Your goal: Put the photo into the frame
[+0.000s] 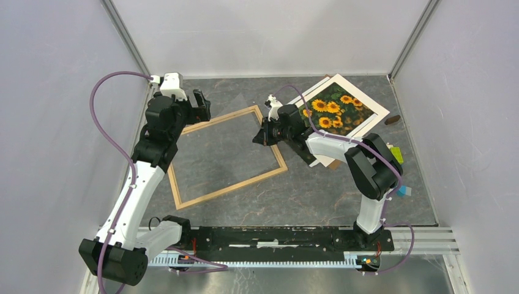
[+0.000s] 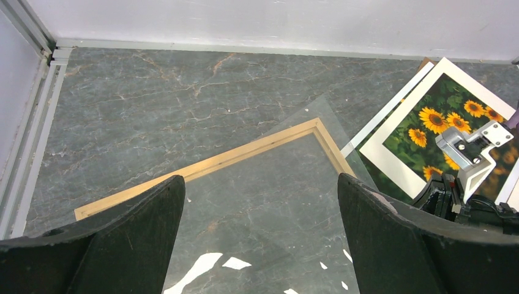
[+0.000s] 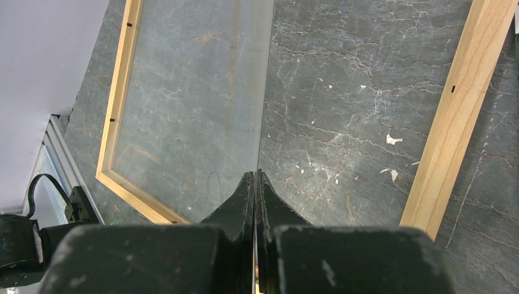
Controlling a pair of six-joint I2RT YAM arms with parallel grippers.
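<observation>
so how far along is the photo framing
Done: the frame lies flat on the table, no photo inside. In hand: the right fingers pinch the clear pane by its edge over the frame; the left fingers hang open nearby. Left: the photo sits outside the frame in its white mat, not yet put in.

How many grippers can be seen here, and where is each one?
2. The left gripper, open, hangs above the far left corner of the frame. The right gripper, shut, is low over the frame's inside, near its right side. None seems hidden.
</observation>
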